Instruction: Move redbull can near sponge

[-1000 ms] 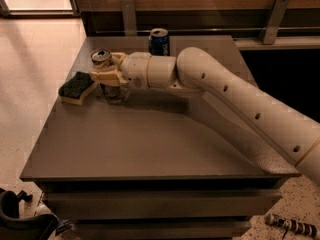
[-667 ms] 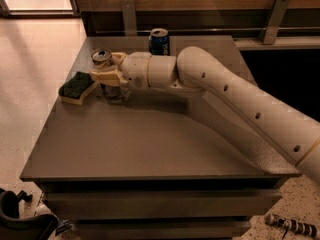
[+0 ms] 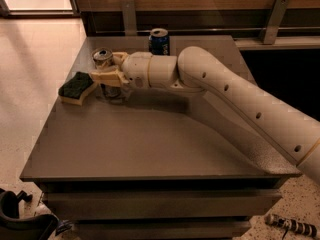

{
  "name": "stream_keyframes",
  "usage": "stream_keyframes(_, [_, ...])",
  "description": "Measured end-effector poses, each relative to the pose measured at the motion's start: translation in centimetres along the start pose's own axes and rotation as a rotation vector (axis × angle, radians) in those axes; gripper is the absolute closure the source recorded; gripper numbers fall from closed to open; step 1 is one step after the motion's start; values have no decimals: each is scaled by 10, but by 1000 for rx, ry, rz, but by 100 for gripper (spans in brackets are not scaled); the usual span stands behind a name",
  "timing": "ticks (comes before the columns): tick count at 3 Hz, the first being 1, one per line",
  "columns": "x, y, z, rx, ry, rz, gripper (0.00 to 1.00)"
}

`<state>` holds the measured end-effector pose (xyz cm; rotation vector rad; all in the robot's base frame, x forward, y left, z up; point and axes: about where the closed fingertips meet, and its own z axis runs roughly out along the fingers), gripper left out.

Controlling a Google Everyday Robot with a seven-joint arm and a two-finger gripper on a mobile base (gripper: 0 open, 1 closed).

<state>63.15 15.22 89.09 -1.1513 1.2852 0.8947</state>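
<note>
Now: the gripper (image 3: 103, 65) is at the far-left part of the worktop (image 3: 150, 144), opened wide around the redbull can (image 3: 102, 55) and not holding it. One finger crosses the can's near side, the other lies behind it.
Redbull can: upright, with its shiny top showing above the near finger and its lower body below it. The base seems to be down on the worktop, though the shadow there makes this hard to confirm.
Sponge (image 3: 76, 86): lies flat with the green layer up, by the worktop's left edge. It is just to the left of the can, and a narrow strip of bare worktop separates them.
Near fingertip: points towards the sponge's right end and appears not to touch it.
Arm (image 3: 240, 99): cream-coloured, reaching in from the lower right and across the worktop to the can, with the wrist roughly level.
Pepsi can (image 3: 159, 40): upright at the far edge, behind the wrist and apart from the gripper.
Change from a second ago: none visible — the can, sponge, gripper and arm are where they were in both earlier views. The gap between can and sponge looks the same, and the Pepsi can has not shifted either.
</note>
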Motion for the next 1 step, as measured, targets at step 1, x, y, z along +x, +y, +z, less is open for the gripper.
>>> stream_keyframes(1, [0, 0, 0, 0, 0, 0, 5])
